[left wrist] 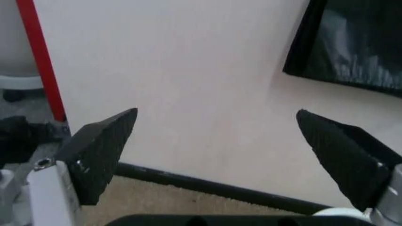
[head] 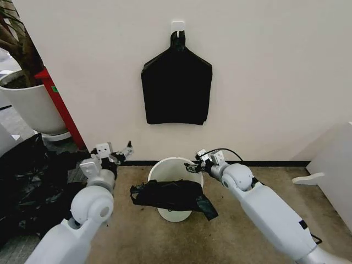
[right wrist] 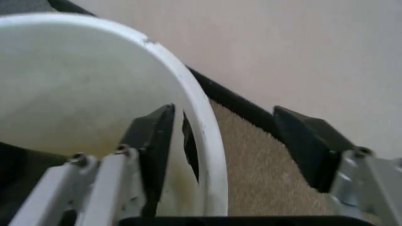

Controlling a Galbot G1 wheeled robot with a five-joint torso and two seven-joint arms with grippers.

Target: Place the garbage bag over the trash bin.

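On the carpet at the wall's foot stands the trash bin (head: 175,190), the garbage bag (head: 170,196) draped over its near rim. At 2 o'clock the right gripper (right wrist: 217,148) straddles the rim, fingers apart. At 10 o'clock the left gripper (head: 122,153) hovers, fingers apart

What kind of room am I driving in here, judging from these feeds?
Probably an office or lab corner, indoors. Low-pile carpet meets a plain white wall with a dark baseboard; a big white plant pot stands to the left, and the trash bin sits on the floor.
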